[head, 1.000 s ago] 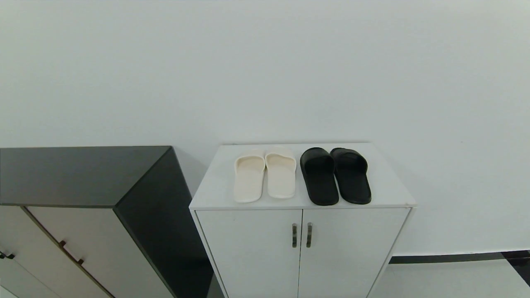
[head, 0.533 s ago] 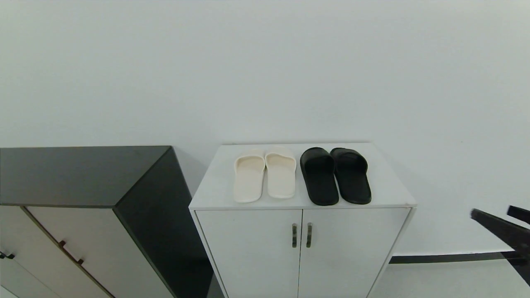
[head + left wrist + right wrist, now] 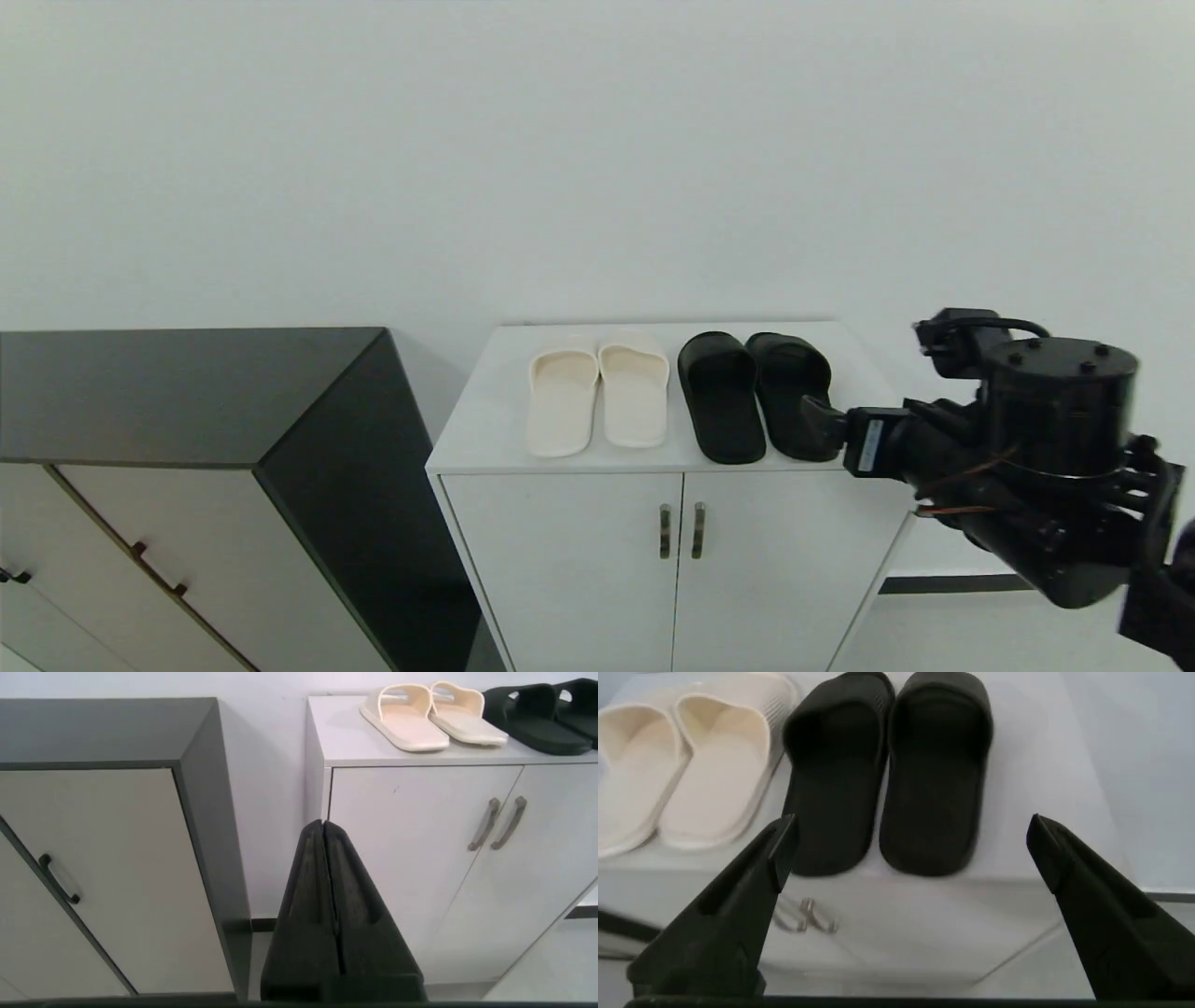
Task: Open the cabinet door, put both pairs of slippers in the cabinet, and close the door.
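Cabinet doors point(image 3: 672, 560) shut, lower middle of frame; cream slippers point(image 3: 597, 392) and black slippers point(image 3: 756, 397) parked on top, centre; right gripper point(image 3: 912, 831) gaping wide beside the black pair, probably to span them; left gripper point(image 3: 324, 831) pinched closed; both empty.

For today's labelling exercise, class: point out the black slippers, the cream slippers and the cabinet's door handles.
black slippers point(image 3: 724, 420), head view, one slipper's insole
cream slippers point(image 3: 635, 411), head view, one slipper's insole
door handles point(image 3: 697, 530), head view, right door's handle
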Available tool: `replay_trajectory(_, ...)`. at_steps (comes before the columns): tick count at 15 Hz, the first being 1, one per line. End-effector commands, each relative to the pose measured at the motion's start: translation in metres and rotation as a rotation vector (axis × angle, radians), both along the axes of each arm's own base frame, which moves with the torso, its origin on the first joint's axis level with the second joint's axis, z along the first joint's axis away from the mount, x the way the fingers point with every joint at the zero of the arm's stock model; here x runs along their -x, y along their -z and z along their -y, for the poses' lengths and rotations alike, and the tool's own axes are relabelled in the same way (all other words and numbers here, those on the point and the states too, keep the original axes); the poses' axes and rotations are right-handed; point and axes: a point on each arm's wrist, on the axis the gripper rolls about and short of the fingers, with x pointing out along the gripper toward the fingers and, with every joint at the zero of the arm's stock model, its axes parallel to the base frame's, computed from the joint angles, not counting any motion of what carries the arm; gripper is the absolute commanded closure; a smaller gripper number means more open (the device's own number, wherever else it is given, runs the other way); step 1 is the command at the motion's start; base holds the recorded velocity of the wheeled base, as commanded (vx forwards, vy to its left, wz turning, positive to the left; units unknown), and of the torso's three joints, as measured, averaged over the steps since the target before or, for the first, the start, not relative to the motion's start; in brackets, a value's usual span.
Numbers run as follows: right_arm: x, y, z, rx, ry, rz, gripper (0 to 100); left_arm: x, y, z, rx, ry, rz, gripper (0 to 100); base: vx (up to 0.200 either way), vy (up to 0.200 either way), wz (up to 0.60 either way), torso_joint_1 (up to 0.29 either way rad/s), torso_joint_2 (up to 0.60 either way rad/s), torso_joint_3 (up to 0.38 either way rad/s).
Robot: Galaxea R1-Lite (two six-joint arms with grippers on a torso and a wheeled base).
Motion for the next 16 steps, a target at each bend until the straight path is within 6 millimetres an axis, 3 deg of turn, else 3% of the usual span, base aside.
replay_trajectory(1,-0.040,0.033,-0.034,0.047,0.013,-0.036,0,0.000,0.000,0.000,0.001,-0.001,0.000,100,0.000,0.000,0.00,0.000,0.00,0.000)
replay_trajectory(5,-0.076,0.042,-0.052,0.075,0.017,-0.018,0,0.000,0.000,0.000,0.001,0.000,0.000,100,0.000,0.000,0.00,0.000,0.00,0.000)
replay_trajectory(9,-0.121,0.064,-0.051,0.093,0.049,-0.022,0,0.000,0.000,0.000,0.002,0.000,0.000,100,0.000,0.000,0.00,0.000,0.00,0.000)
replay_trajectory(16,-0.180,0.066,-0.059,0.129,0.055,0.022,0,0.000,0.000,0.000,0.005,-0.001,0.000,100,0.000,0.000,0.00,0.000,0.00,0.000)
